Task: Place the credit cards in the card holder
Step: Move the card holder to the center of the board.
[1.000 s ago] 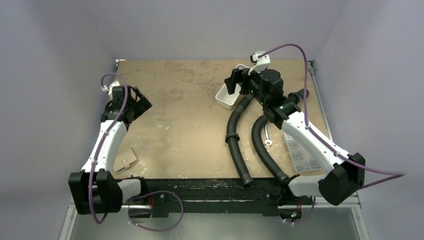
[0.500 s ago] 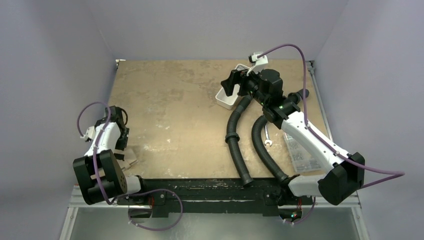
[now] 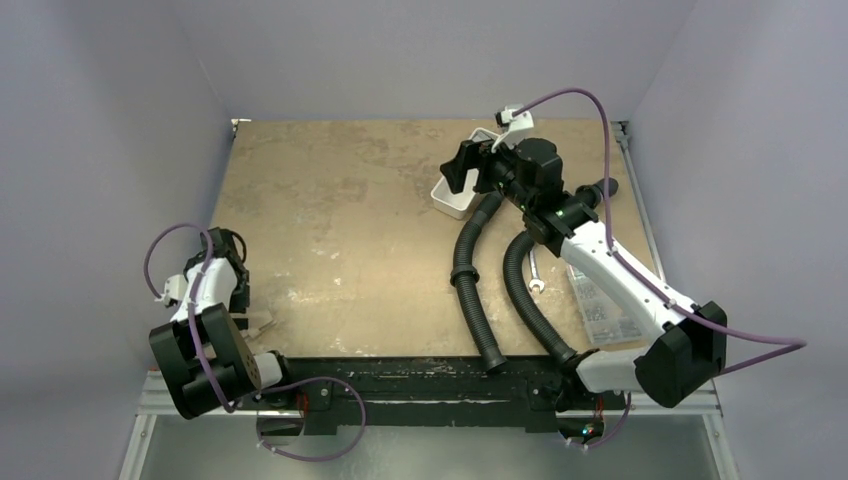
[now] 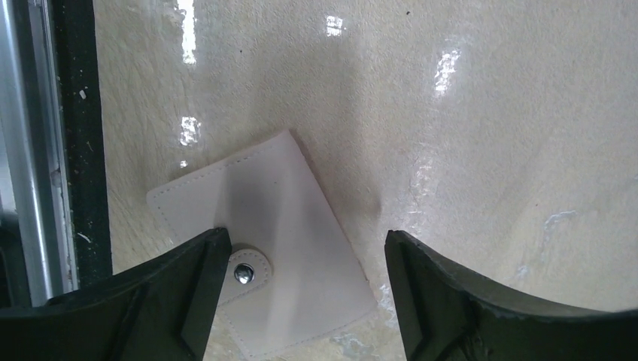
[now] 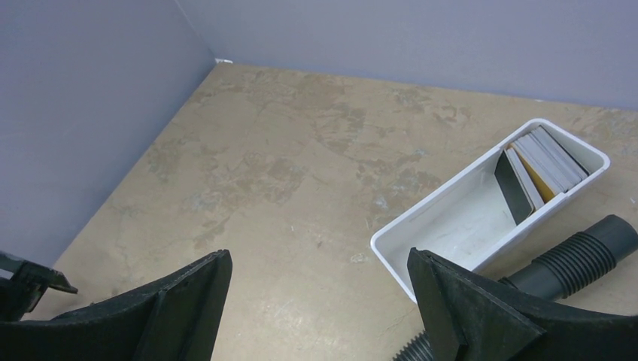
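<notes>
The card holder (image 4: 278,263) is an off-white wallet, closed, its snap tab (image 4: 244,272) fastened. It lies flat at the table's near left corner. My left gripper (image 4: 305,301) is open and hovers right above it, one finger over the tab side, the other past the wallet's right edge. In the top view the left gripper (image 3: 238,296) hides most of the holder (image 3: 264,322). The credit cards (image 5: 538,162) stand on edge in the far end of a white tray (image 5: 451,226); I see a black one, an orange one and pale ones. My right gripper (image 5: 320,278) is open and empty, just before the tray.
Two black corrugated hoses (image 3: 468,270) (image 3: 525,295) run from the tray toward the near edge. A wrench (image 3: 535,272) and a clear compartment box (image 3: 600,300) lie at the right. The black front rail (image 4: 79,150) borders the holder.
The left arm has folded back from the far left of the table to the near left corner, over the card holder. The right arm has hardly moved.
</notes>
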Robot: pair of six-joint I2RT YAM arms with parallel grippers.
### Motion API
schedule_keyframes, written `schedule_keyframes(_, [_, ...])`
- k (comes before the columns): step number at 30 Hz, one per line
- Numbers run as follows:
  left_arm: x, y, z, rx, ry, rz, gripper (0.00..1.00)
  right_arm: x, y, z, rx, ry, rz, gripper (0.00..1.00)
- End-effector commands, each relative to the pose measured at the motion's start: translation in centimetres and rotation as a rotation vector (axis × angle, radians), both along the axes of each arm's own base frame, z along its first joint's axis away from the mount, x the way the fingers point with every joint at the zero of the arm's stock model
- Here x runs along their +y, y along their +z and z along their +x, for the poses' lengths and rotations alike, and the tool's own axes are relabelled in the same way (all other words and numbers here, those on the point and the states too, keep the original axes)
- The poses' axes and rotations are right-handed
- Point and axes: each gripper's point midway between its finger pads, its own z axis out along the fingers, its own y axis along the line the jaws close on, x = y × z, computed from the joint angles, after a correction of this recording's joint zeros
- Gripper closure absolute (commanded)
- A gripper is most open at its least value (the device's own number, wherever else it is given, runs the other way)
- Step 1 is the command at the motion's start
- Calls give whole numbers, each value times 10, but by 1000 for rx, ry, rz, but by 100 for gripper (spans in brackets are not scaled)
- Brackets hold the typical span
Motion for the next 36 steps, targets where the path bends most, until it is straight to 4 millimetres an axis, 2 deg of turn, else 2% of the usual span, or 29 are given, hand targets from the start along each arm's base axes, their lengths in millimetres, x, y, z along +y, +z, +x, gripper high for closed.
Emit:
schedule_keyframes(1, [-15, -17, 35, -100, -158, -71, 23, 14, -4, 2, 27, 64, -14, 1])
schedule_keyframes(4, [-41, -18, 56, -19, -365, -51, 23, 43, -20, -4, 64, 189, -13, 1])
schedule_keyframes(8, [-102, -46, 60, 102, -591, -154, 24, 94, -48, -20, 70, 315, -98, 1])
schedule_keyframes(11, [-146, -62, 69, 74, -746, -218, 26, 129, -65, -36, 77, 386, -132, 1])
schedule_keyframes(14, [-173, -57, 86, 39, -878, -214, 27, 149, -80, -46, 87, 416, -141, 1])
schedule_keyframes(17, [-182, -32, 112, -57, -1025, -154, 23, 155, -94, -49, 112, 428, -129, 1])
schedule_keyframes(20, [-196, 15, 142, -226, -1257, -72, 18, 155, -105, -51, 120, 425, -112, 1])
schedule_keyframes(23, [-199, 57, 152, -327, -1420, 13, 15, 156, -116, -52, 156, 409, -81, 1])
schedule_keyframes(26, [-180, 81, 149, -375, -1427, 58, 12, 164, -124, -53, 208, 415, -41, 1])
schedule_keyframes(28, [-164, 84, 142, -414, -1356, 26, 10, 172, -130, -54, 230, 437, -23, 1])
schedule_keyframes(29, [-151, 82, 136, -413, -1292, 4, 10, 178, -133, -55, 239, 459, -2, 1])
schedule_keyframes(31, [-137, 77, 128, -429, -1218, -46, 10, 193, -138, -60, 275, 523, 40, 4])
schedule_keyframes(33, [-142, 71, 124, -468, -1191, -105, 15, 209, -145, -62, 324, 579, 66, 12])
schedule_keyframes(36, [-158, 60, 121, -514, -1187, -208, 28, 234, -153, -64, 396, 643, 132, 25])
